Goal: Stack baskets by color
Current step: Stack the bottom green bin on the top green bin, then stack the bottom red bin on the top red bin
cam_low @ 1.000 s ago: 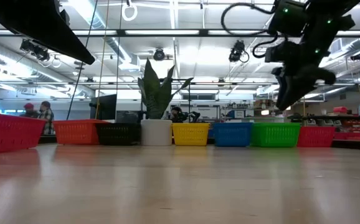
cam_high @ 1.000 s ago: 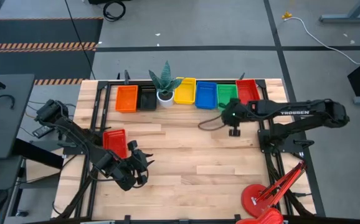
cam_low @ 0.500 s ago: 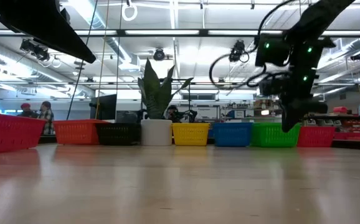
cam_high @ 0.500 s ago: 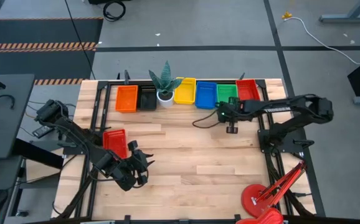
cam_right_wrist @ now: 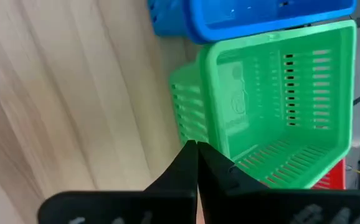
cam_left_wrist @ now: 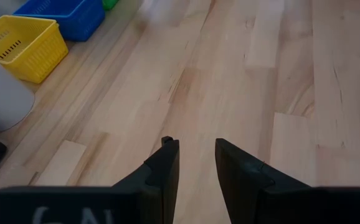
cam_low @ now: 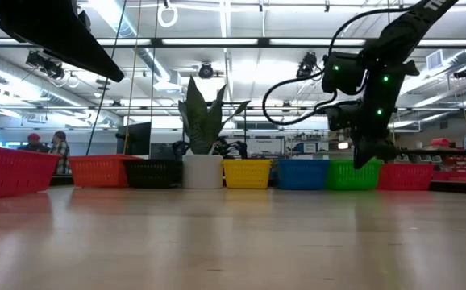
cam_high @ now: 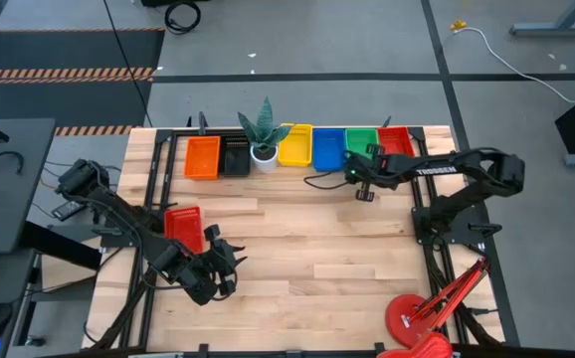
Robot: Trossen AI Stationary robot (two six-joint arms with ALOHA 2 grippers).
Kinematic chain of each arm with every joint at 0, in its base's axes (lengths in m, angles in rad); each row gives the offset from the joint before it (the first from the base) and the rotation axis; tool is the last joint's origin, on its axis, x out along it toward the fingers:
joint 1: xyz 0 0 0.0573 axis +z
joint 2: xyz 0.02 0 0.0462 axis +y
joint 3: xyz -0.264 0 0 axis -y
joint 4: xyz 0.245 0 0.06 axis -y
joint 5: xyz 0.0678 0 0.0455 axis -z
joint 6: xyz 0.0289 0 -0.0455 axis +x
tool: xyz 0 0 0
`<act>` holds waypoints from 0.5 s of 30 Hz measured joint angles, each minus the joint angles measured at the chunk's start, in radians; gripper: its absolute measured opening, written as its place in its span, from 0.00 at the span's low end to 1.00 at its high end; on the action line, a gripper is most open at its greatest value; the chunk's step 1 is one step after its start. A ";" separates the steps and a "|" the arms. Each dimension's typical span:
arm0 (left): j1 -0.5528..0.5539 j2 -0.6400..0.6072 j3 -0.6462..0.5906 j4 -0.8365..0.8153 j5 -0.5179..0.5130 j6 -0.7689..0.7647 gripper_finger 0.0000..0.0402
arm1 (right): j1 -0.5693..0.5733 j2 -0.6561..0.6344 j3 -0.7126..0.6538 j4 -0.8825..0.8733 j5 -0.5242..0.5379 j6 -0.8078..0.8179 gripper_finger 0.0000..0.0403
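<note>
A row of baskets stands along the table's far edge: orange (cam_high: 202, 157), black (cam_high: 236, 157), yellow (cam_high: 295, 145), blue (cam_high: 328, 149), green (cam_high: 361, 142) and red (cam_high: 395, 141). Another red basket (cam_high: 183, 227) sits alone on the left side. My right gripper (cam_right_wrist: 196, 146) is shut, pointing steeply down at the green basket's near wall (cam_right_wrist: 183, 106), with nothing between its fingers. My left gripper (cam_left_wrist: 197, 146) hangs open over bare wood at the near left (cam_high: 234, 254), holding nothing. My right gripper has its shut fingertips (cam_right_wrist: 191, 152) by the upper part of the green basket's near wall, coming slanting down from the near side. Whether they touch the wall I cannot tell. The basket rests flat on the table.
A white pot with a spiky plant (cam_high: 265, 149) stands in the row between the black and yellow baskets. A red clamp lamp (cam_high: 417, 320) lies at the near right corner. Bare wood (cam_high: 307, 239) stretches across the table's middle.
My right gripper has gone down and toward the far edge and the left, up to the green basket's near side, tipping more steeply downward. Its fingers have come together on nothing. The green basket has moved slightly toward the far edge.
</note>
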 joint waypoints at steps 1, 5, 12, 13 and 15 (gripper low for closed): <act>0.000 0.000 0.000 0.000 0.000 0.000 0.27 | 0.005 -0.009 0.000 -0.004 0.001 0.006 0.01; 0.000 0.000 0.000 0.000 0.000 0.000 0.27 | 0.055 -0.058 0.000 -0.016 0.003 0.069 0.01; -0.003 -0.006 0.001 -0.005 0.005 0.006 0.27 | 0.235 -0.107 0.000 0.016 0.053 0.274 0.01; -0.008 -0.017 0.006 -0.024 0.022 0.016 0.27 | 0.268 -0.107 0.000 0.030 0.054 0.310 0.01; -0.017 -0.040 0.041 -0.094 0.078 0.021 0.27 | 0.340 -0.097 0.000 0.088 0.053 0.383 0.01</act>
